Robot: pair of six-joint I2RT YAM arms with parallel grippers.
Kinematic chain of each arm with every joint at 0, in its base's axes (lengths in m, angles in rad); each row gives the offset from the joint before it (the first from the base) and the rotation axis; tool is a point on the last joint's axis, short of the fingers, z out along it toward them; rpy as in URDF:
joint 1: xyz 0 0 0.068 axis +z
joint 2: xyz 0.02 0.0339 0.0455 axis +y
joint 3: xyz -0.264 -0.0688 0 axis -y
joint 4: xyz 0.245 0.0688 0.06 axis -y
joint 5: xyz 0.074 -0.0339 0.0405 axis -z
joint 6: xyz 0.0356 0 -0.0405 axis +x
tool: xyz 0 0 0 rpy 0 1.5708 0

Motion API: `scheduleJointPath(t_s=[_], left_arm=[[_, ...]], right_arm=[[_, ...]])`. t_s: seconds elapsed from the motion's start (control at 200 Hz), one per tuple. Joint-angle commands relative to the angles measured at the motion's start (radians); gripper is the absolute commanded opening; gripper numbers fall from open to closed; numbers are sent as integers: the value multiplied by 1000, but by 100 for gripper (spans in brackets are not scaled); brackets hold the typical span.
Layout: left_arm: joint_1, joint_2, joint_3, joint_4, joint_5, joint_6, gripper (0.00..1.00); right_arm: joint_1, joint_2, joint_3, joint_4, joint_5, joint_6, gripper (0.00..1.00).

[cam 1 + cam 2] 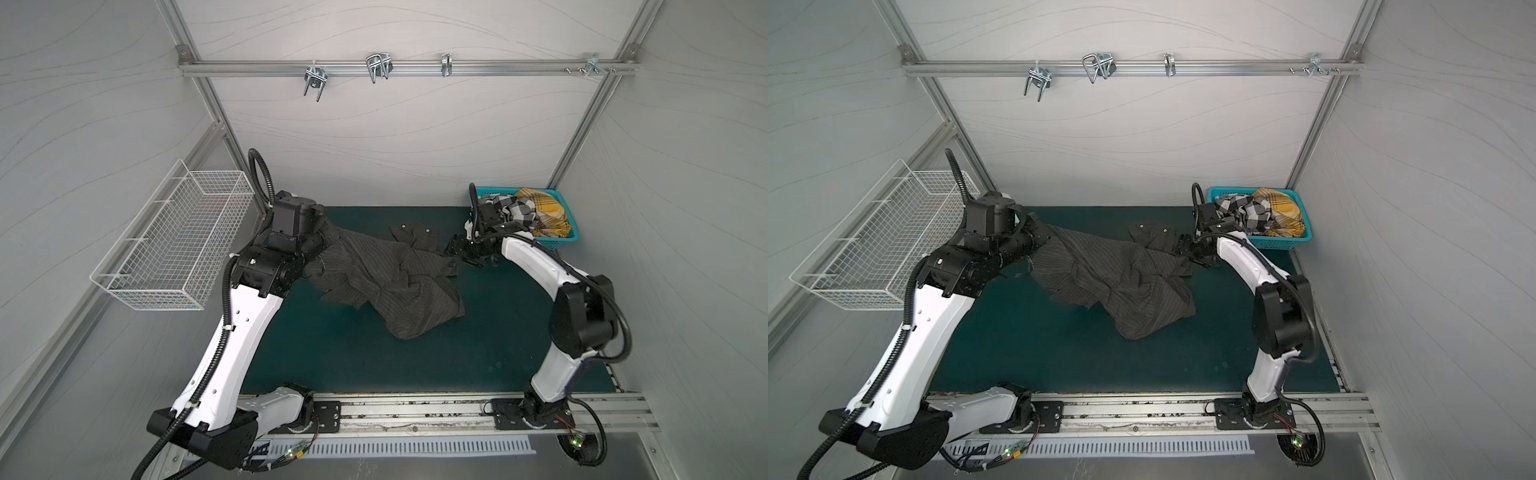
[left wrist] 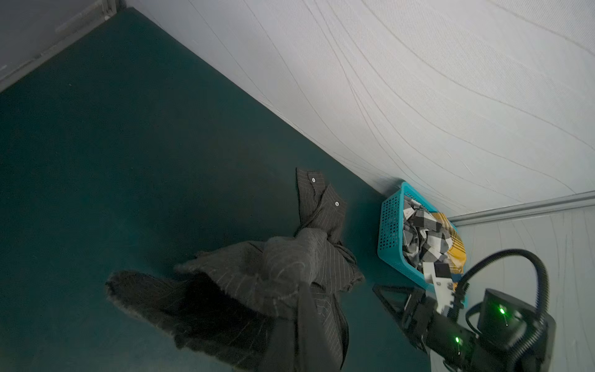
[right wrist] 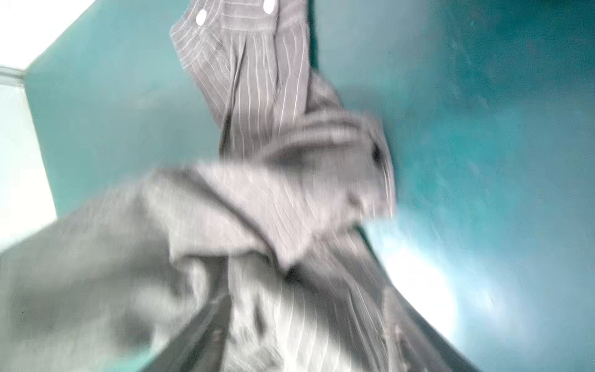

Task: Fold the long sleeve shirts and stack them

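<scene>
1. Green mat: my work surface, spread under both sets of fingers.
2. White wire basket: on the wall, well to the left of the left fingers, holding nothing I can see.
3. Dark pinstriped shirt: crumpled on the mat between the 2 grippers. 1 end rises off the mat to the left gripper. I cannot see those fingers under the cloth, but I judge them closed tight on it, because the fabric hangs from that wrist.
4. Teal basket: just behind the right fingers. I read it as the supply, with the checked shirt and yellow plaid shirt heaped inside.
5. Right gripper: low at the shirt's far right edge. In the left wrist view its fingers look apart and empty, placed, I judge, to take a 2nd hold and spread the cloth.
6. Cuff: 2 white buttons, lying flat just ahead of the right fingers.
</scene>
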Motion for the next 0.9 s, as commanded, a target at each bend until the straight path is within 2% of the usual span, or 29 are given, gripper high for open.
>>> scheduleJointPath(t_s=[0.0,0.05,0.145,0.27,0.375,0.47,0.575,0.635,0.705,0.785,0.85,0.89], left_arm=[[11,-8,19,138,73,-46,0],[12,-1,25,183,112,-65,0],[12,9,45,280,185,-115,0],[12,27,99,358,247,-175,0],[11,42,154,359,272,-191,0],[11,35,166,359,269,-189,0],[11,25,163,346,254,-172,0],[12,21,158,337,245,-166,0],[12,20,154,326,233,-156,0],[12,23,165,289,183,-131,0],[12,34,192,257,140,-92,0],[12,43,217,234,111,-71,0]], right_arm=[[256,-166,-166,-72,118,8,86],[363,-192,-230,-63,157,79,88],[498,-177,-308,-4,141,209,89],[601,-51,-244,7,149,248,90],[647,101,-102,-101,258,268,91],[646,173,-56,-97,290,276,90],[621,231,-18,-90,299,282,83],[602,253,0,-99,312,277,74],[568,258,1,-110,339,266,40],[511,206,-21,-133,385,243,11],[446,107,-43,-150,455,202,0],[390,37,-48,-175,506,174,0]])
